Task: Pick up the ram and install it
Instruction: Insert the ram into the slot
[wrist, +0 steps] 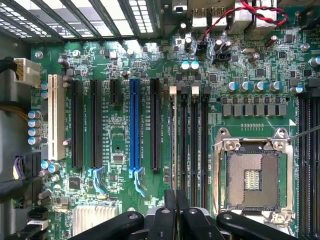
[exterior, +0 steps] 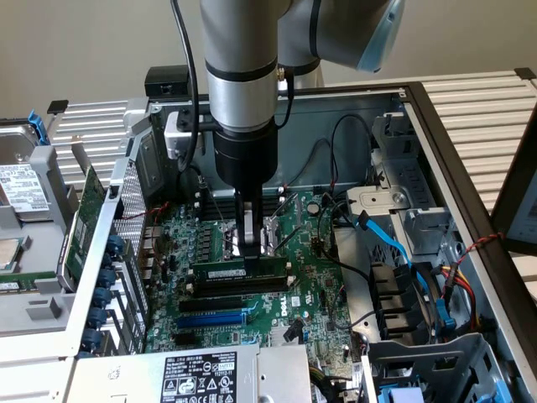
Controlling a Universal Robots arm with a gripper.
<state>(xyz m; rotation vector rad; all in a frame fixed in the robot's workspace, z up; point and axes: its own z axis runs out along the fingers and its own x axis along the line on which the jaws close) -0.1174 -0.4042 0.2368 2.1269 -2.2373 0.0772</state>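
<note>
The ram (exterior: 220, 273) is a thin green stick with a white label. It stands on edge along a black memory slot in the middle of the motherboard (exterior: 310, 285). My gripper (exterior: 252, 252) comes straight down onto it and its dark fingers are shut on the stick's upper edge near the middle. In the wrist view the ram (wrist: 173, 140) appears edge-on as a pale strip running out from between the gripper (wrist: 176, 200) fingertips, beside the other black memory slots (wrist: 194, 140). I cannot tell how deep it sits in the slot.
The open CPU socket (wrist: 252, 177) lies just beyond the memory slots. A blue expansion slot (exterior: 210, 319) and black ones lie on the near side. A green expansion card (exterior: 84, 218) stands at the exterior view's left; blue cables (exterior: 394, 243) and drive bays crowd the right. The power supply (exterior: 201, 374) is in front.
</note>
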